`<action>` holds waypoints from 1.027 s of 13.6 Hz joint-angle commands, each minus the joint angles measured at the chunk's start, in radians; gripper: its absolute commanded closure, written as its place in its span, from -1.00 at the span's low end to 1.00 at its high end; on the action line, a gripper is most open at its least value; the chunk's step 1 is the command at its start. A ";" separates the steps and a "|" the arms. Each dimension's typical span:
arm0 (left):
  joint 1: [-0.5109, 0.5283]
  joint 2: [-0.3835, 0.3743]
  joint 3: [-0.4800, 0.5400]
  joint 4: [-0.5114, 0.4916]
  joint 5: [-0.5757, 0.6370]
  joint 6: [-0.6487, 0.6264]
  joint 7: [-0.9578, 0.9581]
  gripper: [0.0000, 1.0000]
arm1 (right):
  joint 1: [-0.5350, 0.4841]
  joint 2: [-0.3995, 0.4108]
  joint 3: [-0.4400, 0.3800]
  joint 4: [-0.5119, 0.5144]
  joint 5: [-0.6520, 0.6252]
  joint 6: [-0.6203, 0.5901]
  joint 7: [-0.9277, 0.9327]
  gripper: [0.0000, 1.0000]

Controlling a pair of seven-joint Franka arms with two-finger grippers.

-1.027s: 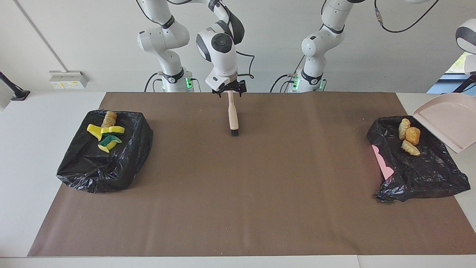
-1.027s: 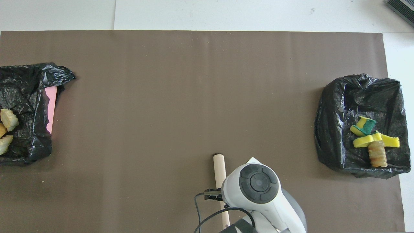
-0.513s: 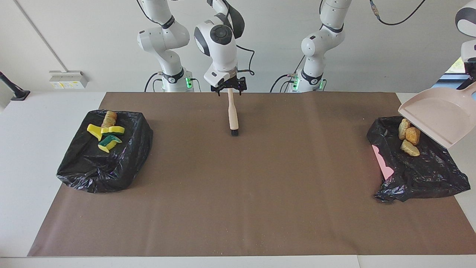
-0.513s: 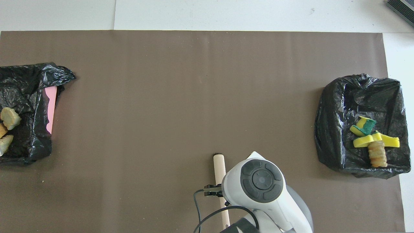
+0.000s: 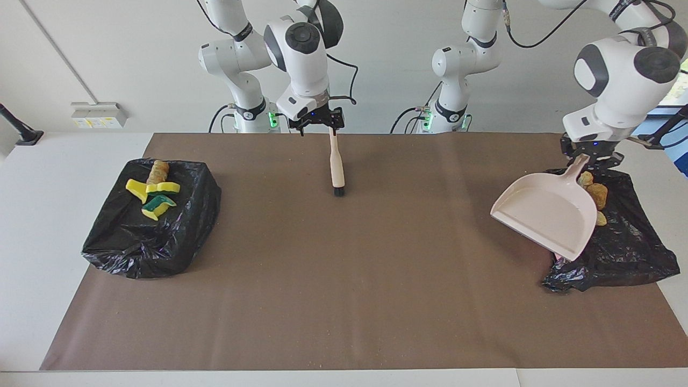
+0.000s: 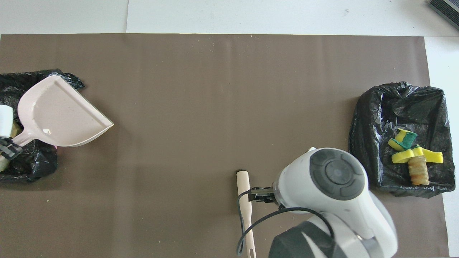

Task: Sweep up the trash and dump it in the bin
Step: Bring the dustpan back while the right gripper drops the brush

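Observation:
The trash lies in two black-bagged bins. Yellow sponge chunks with one bread lump rest in the bin at the right arm's end. More bread lumps lie in the bin at the left arm's end. My left gripper is shut on the handle of the pale pink dustpan, which hangs empty and tilted over that bin's edge. My right gripper hangs open well above the brush lying on the mat.
A brown mat covers the table between the two bins. Fine crumbs dot it. The white table top shows past the mat at both ends.
My left arm has swung the dustpan in from off the table's end to over the bin's edge. My right gripper has risen higher above the brush handle and drifted toward the right arm's end.

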 commanded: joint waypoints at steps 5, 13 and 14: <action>-0.330 0.025 0.023 -0.050 -0.159 0.131 -0.579 1.00 | -0.086 -0.003 -0.168 0.186 -0.144 -0.096 -0.243 -1.00; -0.640 0.361 0.025 0.266 -0.274 0.272 -1.135 1.00 | -0.163 0.009 -0.316 0.324 -0.230 -0.116 -0.498 -1.00; -0.651 0.382 0.025 0.289 -0.275 0.274 -1.137 1.00 | -0.174 0.037 -0.317 0.362 -0.226 -0.148 -0.501 -1.00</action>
